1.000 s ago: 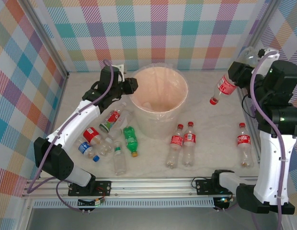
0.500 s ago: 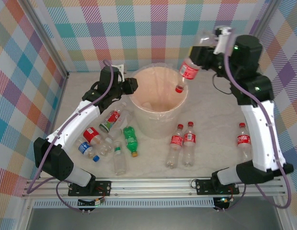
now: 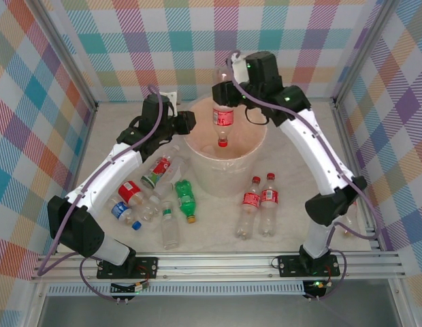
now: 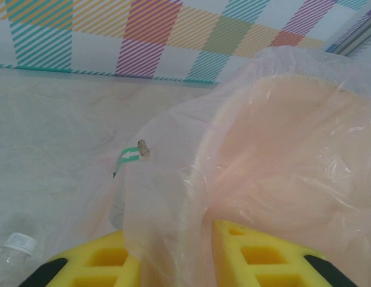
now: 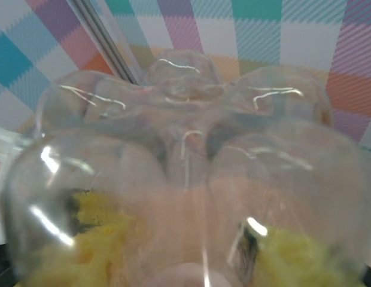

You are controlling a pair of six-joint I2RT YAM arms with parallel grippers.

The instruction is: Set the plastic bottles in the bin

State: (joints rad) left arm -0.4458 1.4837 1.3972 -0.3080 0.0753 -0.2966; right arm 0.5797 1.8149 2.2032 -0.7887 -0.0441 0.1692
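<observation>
**Q:** What is seen at the left of the counter (image 3: 299,157)?

**A:** A loose cluster of plastic bottles is seen lying on their sides. It includes a blue-labelled bottle (image 3: 122,211), a red-labelled bottle (image 3: 160,170) and a green bottle (image 3: 186,199). The green bottle lies just beside the base of the bin (image 3: 218,178).

**Q:** How is the left end effector (image 3: 188,122) placed?

**A:** It is held at the left rim of the bin. In the left wrist view its yellow fingers (image 4: 257,260) are seen apart, with a fold of the clear liner (image 4: 167,179) draped between them. Whether the film is pinched cannot be told.

**Q:** What is found over the bin?

**A:** A held bottle (image 3: 223,117) with a red label is hung upside down above the bin's mouth. Its red cap (image 3: 223,142) is pointed down into the opening. The bottle is gripped near its base by the right end effector (image 3: 224,85). In the right wrist view the clear base is seen clamped between yellow pads (image 5: 99,239).

**Q:** What is seen further right?

**A:** Two red-capped bottles (image 3: 250,201) (image 3: 269,196) are seen lying side by side on the counter, near the bin and in front of it.
</observation>
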